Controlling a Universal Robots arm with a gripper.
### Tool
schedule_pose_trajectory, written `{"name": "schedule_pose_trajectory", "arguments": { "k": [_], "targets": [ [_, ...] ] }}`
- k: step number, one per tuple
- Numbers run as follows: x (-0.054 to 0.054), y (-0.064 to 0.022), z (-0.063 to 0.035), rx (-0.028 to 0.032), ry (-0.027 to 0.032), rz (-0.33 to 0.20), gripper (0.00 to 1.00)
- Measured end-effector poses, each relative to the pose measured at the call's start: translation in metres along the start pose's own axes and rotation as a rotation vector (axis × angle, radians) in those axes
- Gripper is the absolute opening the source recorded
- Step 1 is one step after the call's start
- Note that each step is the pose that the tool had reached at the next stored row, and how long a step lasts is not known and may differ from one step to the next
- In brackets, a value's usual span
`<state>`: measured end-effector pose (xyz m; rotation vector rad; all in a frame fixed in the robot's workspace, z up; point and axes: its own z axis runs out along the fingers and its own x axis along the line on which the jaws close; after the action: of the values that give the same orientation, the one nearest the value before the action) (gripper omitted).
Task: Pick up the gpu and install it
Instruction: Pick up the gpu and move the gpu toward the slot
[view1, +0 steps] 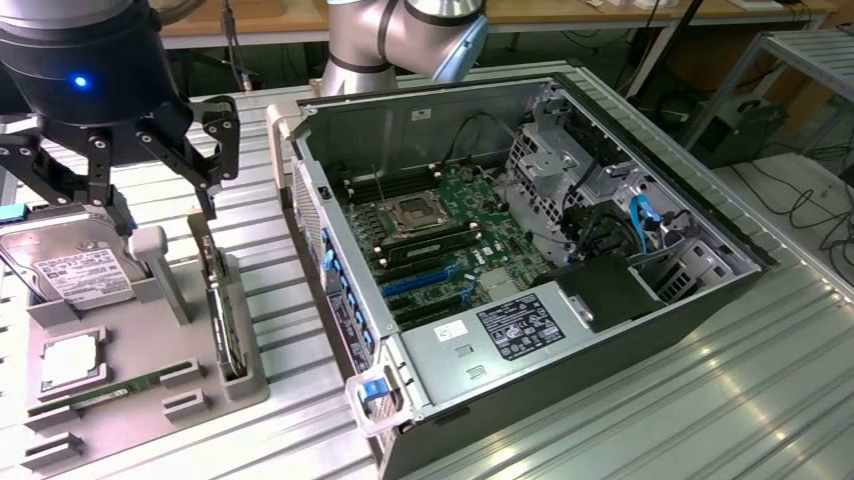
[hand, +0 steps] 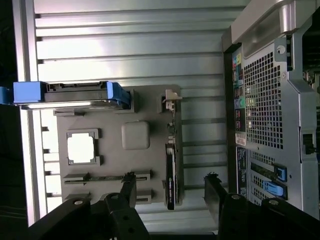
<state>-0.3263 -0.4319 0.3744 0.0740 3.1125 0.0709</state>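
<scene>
Gripper (view1: 158, 195), spread wide and holding nothing, hangs over the grey tray (view1: 140, 345) on the counter (view1: 747, 400). The gpu (view1: 220, 305) stands on edge in a tray slot, untouched, its upper edge exposed for a straddling grasp.

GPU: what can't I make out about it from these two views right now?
- gpu: edge-on in the gray holder in both views; fan face and connector hidden.
- Its bottom edge: sunk in the holder's slot, exterior view.
- Motherboard slots: too small, exterior view, to tell latches.
- Open pincer: its gap above the gpu can't be judged in either view.
</scene>
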Motion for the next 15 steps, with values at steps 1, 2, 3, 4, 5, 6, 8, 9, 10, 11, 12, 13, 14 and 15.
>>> {"name": "schedule_pose_trajectory", "arguments": {
  "k": [1, 2, 3, 4, 5, 6, 8, 9, 10, 11, 12, 13, 14, 15],
  "targets": [
    [0.0, 0.0, 0.0001, 0.0, 0.0, 0.0, 0.66],
    [0.0, 0.0, 0.0002, 0.0001, 0.0, 0.0, 0.66],
    [0.0, 0.0001, 0.0004, 0.0001, -0.0001, 0.0, 0.66],
    [0.0, 0.0, 0.0012, 0.0, -0.0002, 0.0, 0.66],
    [0.0, 0.0, 0.0018, 0.0001, -0.0001, 0.0, 0.66],
    [0.0, 0.0, 0.0022, 0.0, -0.0001, 0.0, 0.66],
    [0.0, -0.0003, 0.0037, 0.0, -0.0002, 0.0, 0.66],
    [0.0, -0.0011, 0.0042, 0.0001, 0.0, 0.0, 0.66],
    [0.0, -0.0018, 0.0049, 0.0, 0.0, -0.001, 0.66],
    [0.0, -0.0023, 0.0058, -0.0001, -0.0001, -0.002, 0.66],
    [0.0, -0.0026, 0.0071, -0.0001, -0.0001, -0.002, 0.66],
    [0.0, -0.0027, 0.0082, 0.0001, 0.0001, -0.004, 0.66],
    [0.0, -0.0027, 0.0093, 0.0, 0.0001, -0.005, 0.66],
    [0.0, -0.0028, 0.0106, -0.0001, 0.0003, -0.007, 0.66]
  ]
}}
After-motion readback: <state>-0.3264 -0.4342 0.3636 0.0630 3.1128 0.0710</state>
